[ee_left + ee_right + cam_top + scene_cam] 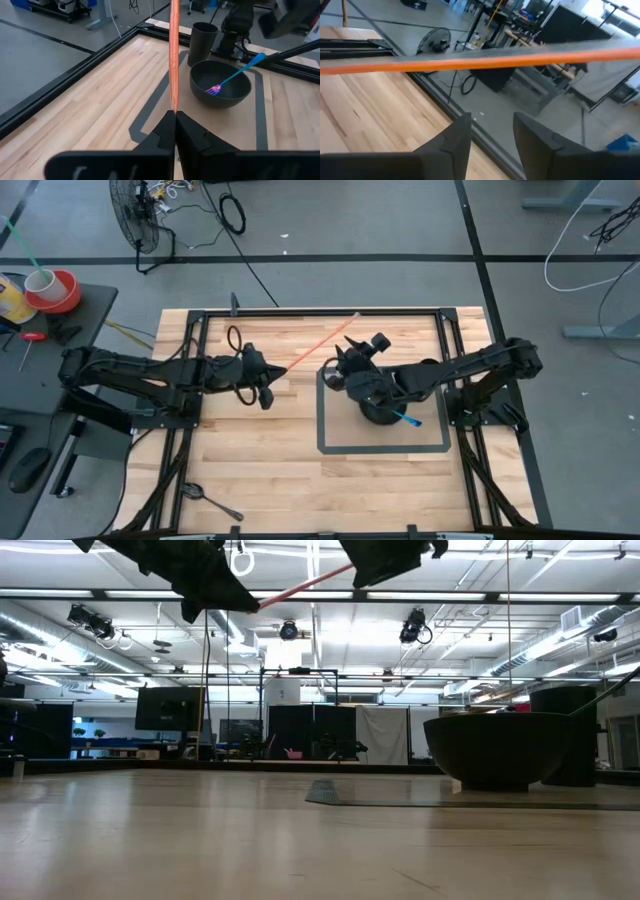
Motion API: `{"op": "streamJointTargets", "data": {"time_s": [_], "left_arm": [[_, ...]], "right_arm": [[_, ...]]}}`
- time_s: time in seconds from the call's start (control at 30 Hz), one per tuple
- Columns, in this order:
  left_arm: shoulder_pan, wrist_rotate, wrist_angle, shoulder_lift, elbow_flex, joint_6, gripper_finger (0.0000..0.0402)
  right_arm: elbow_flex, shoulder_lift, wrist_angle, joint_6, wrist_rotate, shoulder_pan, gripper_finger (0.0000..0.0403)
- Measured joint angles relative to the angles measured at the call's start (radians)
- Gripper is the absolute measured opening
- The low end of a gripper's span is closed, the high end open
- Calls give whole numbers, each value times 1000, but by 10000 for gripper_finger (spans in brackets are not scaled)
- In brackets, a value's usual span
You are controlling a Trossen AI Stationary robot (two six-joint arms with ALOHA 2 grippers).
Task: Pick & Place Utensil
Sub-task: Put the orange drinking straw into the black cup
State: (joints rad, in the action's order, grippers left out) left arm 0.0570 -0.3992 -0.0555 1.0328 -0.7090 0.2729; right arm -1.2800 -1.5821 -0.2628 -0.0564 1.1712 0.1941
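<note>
Writing: no brand, label or lettering can be read on any item.
Spoon [212, 500]: dark, lying at the table's near left edge, about 7 o'clock from the centre.
Left gripper [268, 393]: fingers pressed together, pinching one end of the orange stick [322, 340], raised above the board.
Orange stick: long axis runs from the left gripper toward 2 o'clock, tip past the right arm.
Right gripper [492, 132]: fingers spread, the stick crossing just beyond them, untouched.
Bowl [220, 82]: dark, inside the grey taped rectangle [325, 445], holding a blue fork [235, 75]; a dark cup [204, 44] behind it.
Table [280, 470]: pale wood planks, black frame.
Room: grey floor, fan [135, 225] at 11 o'clock, cables, ceiling strip lights.
</note>
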Motion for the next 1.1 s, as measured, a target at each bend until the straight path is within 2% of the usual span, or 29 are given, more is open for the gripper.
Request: {"op": "streamJointTargets", "data": {"time_s": [0.1,0.23,0.37,0.5,0.63,0.83,0.97,1.1], "left_arm": [[0,0,0,0,0,0,8],[0,0,-1,0,0,0,10],[0,0,-2,0,0,0,11],[-1,0,0,0,-1,0,11],[-1,0,5,0,-1,1,11],[-1,1,10,1,-1,1,10],[-1,2,25,1,-1,1,8],[-1,14,29,1,-1,1,9]], "right_arm": [[17,0,25,-29,-43,-27,138],[141,8,184,-21,-107,-54,115],[309,30,500,-35,-283,-72,87],[473,70,975,-10,-508,-98,70],[586,111,1252,-33,-658,-138,66],[653,163,1343,-180,-774,-225,94],[651,169,1426,-282,-912,-276,139],[636,169,1466,-314,-985,-308,188]]}}
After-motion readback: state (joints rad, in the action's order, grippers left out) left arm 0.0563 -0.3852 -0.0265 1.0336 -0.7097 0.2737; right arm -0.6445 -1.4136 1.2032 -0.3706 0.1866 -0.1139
